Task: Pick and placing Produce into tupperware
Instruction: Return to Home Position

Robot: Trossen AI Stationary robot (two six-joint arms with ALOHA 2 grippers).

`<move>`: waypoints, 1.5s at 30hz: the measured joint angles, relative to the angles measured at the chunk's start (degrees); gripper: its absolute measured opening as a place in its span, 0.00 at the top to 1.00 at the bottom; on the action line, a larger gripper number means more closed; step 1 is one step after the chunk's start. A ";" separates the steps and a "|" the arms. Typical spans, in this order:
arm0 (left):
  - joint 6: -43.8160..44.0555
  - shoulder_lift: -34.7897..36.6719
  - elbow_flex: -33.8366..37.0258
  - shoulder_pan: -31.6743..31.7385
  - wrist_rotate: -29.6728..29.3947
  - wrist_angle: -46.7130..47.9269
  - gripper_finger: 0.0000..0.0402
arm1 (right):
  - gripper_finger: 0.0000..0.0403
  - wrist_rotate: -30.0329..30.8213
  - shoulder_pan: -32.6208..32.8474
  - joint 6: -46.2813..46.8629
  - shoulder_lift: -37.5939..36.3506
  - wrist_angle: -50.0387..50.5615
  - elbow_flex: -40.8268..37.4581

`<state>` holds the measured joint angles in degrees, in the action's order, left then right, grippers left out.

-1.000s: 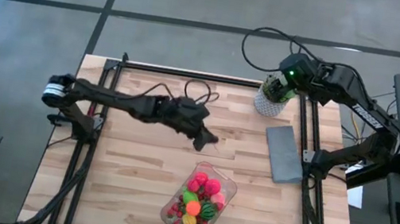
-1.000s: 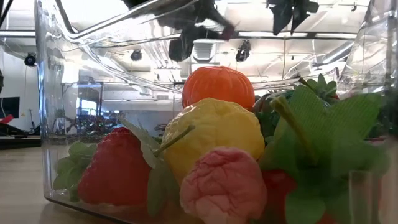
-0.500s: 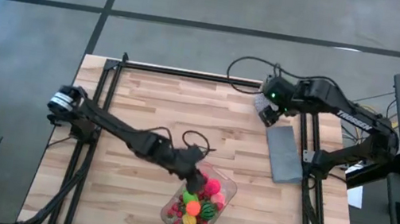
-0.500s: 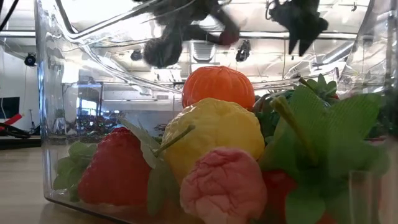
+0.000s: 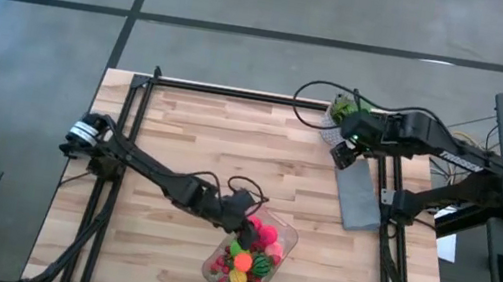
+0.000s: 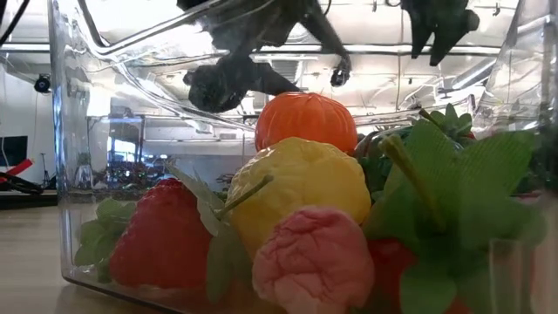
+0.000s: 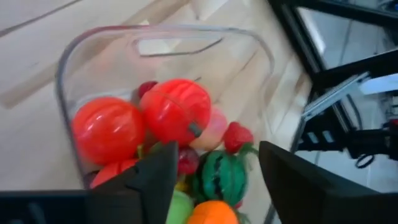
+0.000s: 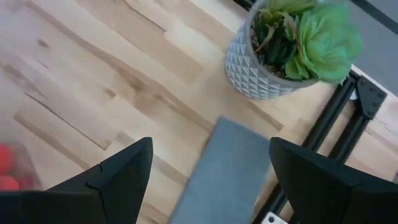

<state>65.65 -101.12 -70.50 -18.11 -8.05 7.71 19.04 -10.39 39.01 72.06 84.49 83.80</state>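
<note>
Now left gripper [image 5: 246,223] hangs spread, empty, at the tupperware [image 5: 288,234] rim over produce [image 5: 249,252] — right gripper [image 5: 341,156], likewise wide and empty, hovers above grey slab [image 5: 358,201], beside potted plant [image 5: 342,105].

left pincer [image 5: 246,222] fingers apart, stretched far out and low | right pincer [image 5: 340,155] fingers apart, pointing down

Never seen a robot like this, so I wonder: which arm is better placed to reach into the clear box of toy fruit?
Left. The left gripper hangs open at the edge of the clear box, above the toy fruit. The right gripper, also open, is away by the grey slab and potted plant.
</note>
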 joint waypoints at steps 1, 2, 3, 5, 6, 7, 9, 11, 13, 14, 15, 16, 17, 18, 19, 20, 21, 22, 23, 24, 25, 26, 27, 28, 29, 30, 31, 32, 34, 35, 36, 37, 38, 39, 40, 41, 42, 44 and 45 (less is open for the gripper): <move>-0.12 0.00 0.00 0.00 0.02 -0.64 0.47 | 0.22 0.01 0.24 -0.36 -0.25 -0.10 0.21; -0.67 0.19 0.00 -0.02 0.07 -0.79 0.45 | 0.22 -0.11 0.65 -0.95 -0.47 -0.04 0.38; -1.70 0.57 0.02 -0.02 0.16 -0.87 0.43 | 0.22 -0.86 1.17 -1.58 -0.79 0.16 0.52; -4.12 1.69 0.02 -0.02 1.31 -1.94 0.41 | 0.22 -3.18 2.13 -3.15 -1.37 0.55 0.96; -5.95 2.50 0.02 -0.10 1.66 -1.95 0.41 | 0.22 -4.42 2.42 -4.57 -1.64 0.59 1.15; -8.15 3.14 0.01 -0.17 1.67 -2.33 0.40 | 0.22 -5.84 2.64 -5.99 -2.01 0.67 1.19; -11.53 4.58 0.00 -0.24 1.33 -2.69 0.40 | 0.22 -7.55 3.01 -5.37 -2.60 0.60 1.28; -12.20 6.15 0.00 -0.21 1.54 -2.57 0.40 | 0.22 -7.99 3.89 -3.79 -3.56 0.60 1.30; -14.03 7.82 0.00 -0.17 2.08 -3.18 0.40 | 0.22 -9.51 5.52 -6.26 -5.02 -0.88 1.26; -16.37 8.84 0.00 -0.32 2.60 -3.79 0.40 | 0.22 -9.99 6.59 -7.03 -5.99 -2.57 1.26; -18.41 9.76 0.00 -0.67 2.64 -5.11 0.40 | 0.22 -10.67 7.78 -7.76 -6.96 -4.86 1.24; -20.64 10.78 0.01 -0.94 2.74 -7.42 0.40 | 0.22 -11.55 9.17 -9.08 -8.07 -7.47 1.10; -23.40 11.81 0.00 -1.25 2.92 -9.36 0.40 | 0.22 -12.82 10.61 -10.33 -9.49 -10.34 0.86; -26.23 13.06 0.00 -1.43 3.39 -10.71 0.40 | 0.22 -13.77 11.79 -11.30 -11.05 -13.34 0.46; -28.88 14.36 0.00 -1.51 3.81 -11.65 0.40 | 0.22 -14.42 12.76 -12.32 -12.66 -16.50 -0.08; -30.78 15.70 0.00 -1.53 4.08 -11.77 0.40 | 0.22 -14.94 13.69 -13.11 -14.50 -19.29 -0.79; -32.28 16.80 0.00 -1.48 4.02 -11.72 0.40 | 0.22 -14.96 14.50 -13.56 -16.35 -21.63 -1.93; -34.11 18.04 0.14 -1.17 4.01 -11.81 0.40 | 0.22 -14.96 15.23 -13.76 -18.25 -23.71 -3.48; -36.03 19.43 0.80 -0.79 3.89 -11.71 0.40 | 0.22 -14.96 15.83 -13.66 -20.34 -25.57 -5.34; -37.78 20.54 1.56 -0.55 3.81 -11.58 0.40 | 0.22 -14.96 16.15 -13.33 -22.43 -27.60 -7.69; -39.09 21.59 2.29 -0.19 3.55 -11.93 0.40 | 0.22 -15.02 16.42 -12.98 -24.61 -29.35 -10.29; -39.88 23.06 3.57 0.23 3.51 -11.93 0.40 | 0.22 -15.15 16.59 -12.27 -26.77 -30.77 -12.90; -40.59 24.53 5.06 0.44 3.51 -11.33 0.40 | 0.22 -15.18 16.82 -11.08 -28.77 -32.25 -15.63; -40.99 25.84 6.37 0.60 3.46 -11.42 0.40 | 0.22 -15.30 17.14 -9.68 -30.64 -33.91 -18.45; -41.38 27.35 7.82 0.91 3.56 -12.11 0.40 | 0.22 -15.41 17.39 -8.50 -32.58 -35.76 -21.04; -41.80 29.04 9.57 1.08 3.62 -12.13 0.40 | 0.22 -15.91 17.66 -7.92 -34.37 -37.96 -23.73; -42.29 30.62 11.30 1.17 3.52 -12.42 0.40 | 0.22 -16.29 17.96 -7.77 -35.90 -40.62 -26.35; -42.97 32.28 13.26 1.26 3.49 -14.04 0.40 | 0.22 -16.44 18.15 -7.85 -37.45 -43.33 -28.76; -44.13 35.78 17.78 1.56 3.46 -16.69 0.40 | 0.22 -16.45 18.34 -9.11 -39.88 -47.82 -33.11; -44.83 37.65 20.28 1.68 3.42 -18.81 0.40 | 0.22 -16.35 18.30 -10.20 -41.24 -49.91 -35.03; -45.05 39.43 22.99 1.74 3.14 -21.40 0.40 | 0.22 -16.10 18.27 -11.43 -42.46 -51.55 -36.67; -45.00 41.62 25.93 1.95 2.43 -23.48 0.40 | 0.22 -15.95 18.27 -12.56 -43.43 -52.94 -38.31; -44.36 43.80 28.94 2.10 1.04 -25.66 0.40 | 0.22 -15.78 18.27 -13.55 -44.53 -53.44 -39.70; -42.60 46.01 32.07 2.40 -0.79 -27.92 0.40 | 0.22 -15.05 18.27 -14.11 -45.72 -53.32 -40.89; -40.06 48.60 35.18 2.99 -3.07 -28.63 0.40 | 0.22 -13.86 18.27 -14.43 -46.62 -53.10 -42.06; -36.83 51.49 38.47 3.80 -5.65 -28.25 0.40 | 0.22 -12.38 18.28 -14.64 -47.55 -52.89 -43.33; -31.79 54.11 41.82 4.41 -7.89 -28.19 0.40 | 0.22 -10.50 18.27 -14.72 -48.61 -52.02 -44.33; -25.41 58.34 47.78 4.64 -9.17 -31.62 0.40 | 0.22 -7.05 18.27 -11.04 -50.21 -50.32 -46.02; -26.88 60.27 50.72 4.24 -7.97 -35.65 0.40 | 0.22 -6.57 18.25 -6.03 -50.83 -50.14 -46.63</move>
<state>38.77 -40.85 -19.78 -13.87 -16.02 -27.95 12.47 7.86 32.98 21.23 34.35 37.16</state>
